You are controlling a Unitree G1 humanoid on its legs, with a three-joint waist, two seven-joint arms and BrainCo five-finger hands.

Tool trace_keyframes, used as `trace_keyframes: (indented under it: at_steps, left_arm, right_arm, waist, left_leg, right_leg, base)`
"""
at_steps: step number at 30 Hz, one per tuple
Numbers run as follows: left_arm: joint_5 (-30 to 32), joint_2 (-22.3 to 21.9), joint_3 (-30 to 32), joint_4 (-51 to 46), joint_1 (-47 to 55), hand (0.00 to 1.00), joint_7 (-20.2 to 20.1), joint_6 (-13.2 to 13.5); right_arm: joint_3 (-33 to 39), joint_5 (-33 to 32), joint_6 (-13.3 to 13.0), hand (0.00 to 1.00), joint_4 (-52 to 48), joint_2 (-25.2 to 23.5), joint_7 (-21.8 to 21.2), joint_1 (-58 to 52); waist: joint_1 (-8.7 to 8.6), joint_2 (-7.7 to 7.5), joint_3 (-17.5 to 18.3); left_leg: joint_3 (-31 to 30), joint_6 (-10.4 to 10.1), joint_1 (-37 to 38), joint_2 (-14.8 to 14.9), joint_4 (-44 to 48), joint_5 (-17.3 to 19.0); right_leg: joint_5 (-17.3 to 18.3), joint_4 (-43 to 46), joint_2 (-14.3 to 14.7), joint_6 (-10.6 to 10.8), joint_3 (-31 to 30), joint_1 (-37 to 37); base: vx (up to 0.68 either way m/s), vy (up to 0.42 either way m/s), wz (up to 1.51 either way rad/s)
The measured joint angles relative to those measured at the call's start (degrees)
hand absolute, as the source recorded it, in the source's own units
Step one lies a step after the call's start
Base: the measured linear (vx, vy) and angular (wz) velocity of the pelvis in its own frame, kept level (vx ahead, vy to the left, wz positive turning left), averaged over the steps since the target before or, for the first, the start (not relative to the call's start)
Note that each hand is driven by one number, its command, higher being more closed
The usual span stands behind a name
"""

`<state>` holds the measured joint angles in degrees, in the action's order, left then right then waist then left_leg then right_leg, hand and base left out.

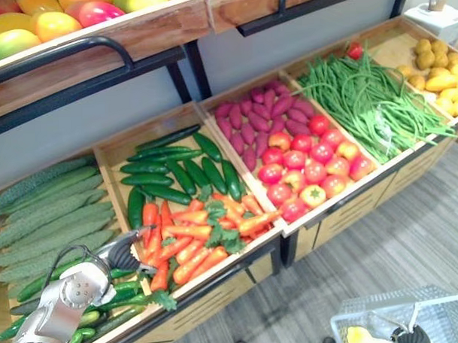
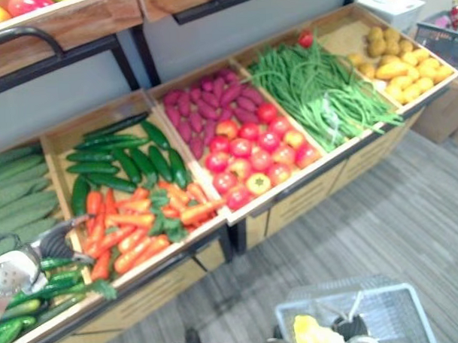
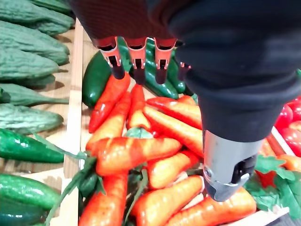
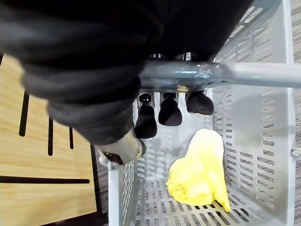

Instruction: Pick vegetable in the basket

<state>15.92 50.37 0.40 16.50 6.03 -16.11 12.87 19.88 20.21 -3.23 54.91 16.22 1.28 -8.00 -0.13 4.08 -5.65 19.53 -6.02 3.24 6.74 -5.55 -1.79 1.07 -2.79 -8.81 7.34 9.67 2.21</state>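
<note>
A pile of orange carrots (image 1: 190, 240) with green tops fills the front of a wooden bin. My left hand (image 1: 120, 254) hovers at that bin's left edge; in the left wrist view its fingers (image 3: 136, 54) stretch out straight just above the carrots (image 3: 136, 150), open and holding nothing. A grey plastic basket (image 1: 444, 307) hangs at the lower right. My right hand (image 4: 160, 110) is curled round the basket's grey handle (image 4: 254, 73). A yellow vegetable (image 4: 200, 174) lies on the basket's floor.
Dark green cucumbers (image 1: 176, 169) lie behind the carrots, and bumpy pale gourds (image 1: 50, 215) fill the bin to the left. To the right are purple sweet potatoes (image 1: 265, 114), tomatoes (image 1: 308, 165), green beans (image 1: 369, 99) and potatoes (image 1: 436, 70). A fruit shelf (image 1: 134, 35) overhangs the bins.
</note>
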Motion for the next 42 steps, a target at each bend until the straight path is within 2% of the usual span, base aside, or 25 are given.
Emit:
trace_keyframes:
  at_steps: [4, 8, 16, 24, 31, 34, 42]
  left_arm:
    - [0.0, 0.1, -0.3, -0.1, 1.1, 0.00, -1.1, 0.8]
    - [-0.1, 2.3, -1.2, -1.0, 2.3, 0.00, -2.3, 0.8]
    - [-1.8, 2.4, -2.3, -1.1, 3.3, 0.00, -3.2, 0.8]
    - [0.9, 2.4, -2.3, 3.0, 2.6, 0.00, -2.0, 0.4]
    - [3.4, 2.3, -2.3, 6.9, 1.6, 0.00, -0.4, 0.2]
    - [4.2, 1.8, -2.2, 7.0, 0.6, 0.00, 0.1, -1.0]
    - [5.6, -0.4, -2.1, 7.0, -2.3, 0.00, 2.3, -1.1]
  right_arm:
    - [-0.2, 0.0, 0.0, 1.00, 0.0, 0.9, -0.7, -0.2]
    - [-0.8, 0.0, -0.1, 1.00, 0.0, 0.9, -1.0, -0.1]
    - [-2.3, 0.0, -0.1, 1.00, 0.0, 1.0, -1.7, -0.5]
    - [-2.5, 0.1, -0.1, 1.00, 0.2, 1.0, -1.9, -0.6]
    - [-3.5, 0.1, -0.1, 1.00, 1.6, 0.9, -1.9, -0.5]
    - [-3.5, 0.1, -0.1, 1.00, 1.9, 0.9, -2.0, -0.6]
    - [-3.4, 0.1, -0.1, 1.00, 1.9, 0.8, -2.3, -0.4]
  waist:
    - [-0.01, 0.30, 0.2]
    - [0.01, 0.32, 0.2]
    - [0.07, 0.28, 0.2]
    - [-0.01, 0.17, 0.3]
    - [0.23, -0.52, 0.4]
    - [0.33, -0.76, 0.5]
    - [0.27, -1.02, 0.3]
  left_leg:
    - [0.0, 0.0, 0.2, 0.0, 0.0, 0.0]
    - [-0.1, 0.0, 0.5, 0.0, 0.0, 0.0]
    - [-0.3, 0.0, 0.6, 0.0, -0.2, 0.0]
    - [-1.2, 0.0, 0.1, 0.0, -0.1, 0.0]
    - [-1.3, 0.1, 0.1, 0.0, -0.3, -0.1]
    - [-1.3, 0.1, 0.1, 0.0, -0.4, -0.1]
    - [-1.2, 0.0, -0.8, 0.0, -0.4, 0.0]
  right_leg:
    - [0.0, 0.2, 0.0, 0.0, 0.0, 0.1]
    - [0.0, 0.5, -0.1, 0.0, 0.0, 0.2]
    - [0.0, 0.8, -0.1, 0.0, 0.1, 0.2]
    - [0.0, 0.7, -0.1, 0.0, 0.9, 0.4]
    - [0.0, 0.7, -0.1, 0.0, 1.0, 0.4]
    - [0.0, 0.6, -0.2, 0.1, 1.0, 0.4]
    - [-0.2, -0.1, -0.2, 0.3, 1.0, -0.2]
  base:
    - [0.00, 0.000, 0.00]
    - [0.00, 0.000, 0.00]
    - [0.00, 0.000, 0.00]
    - [0.00, -0.002, 0.05]
    - [0.00, 0.000, 0.00]
    - [0.00, 0.000, 0.00]
    - [0.00, 0.000, 0.00]
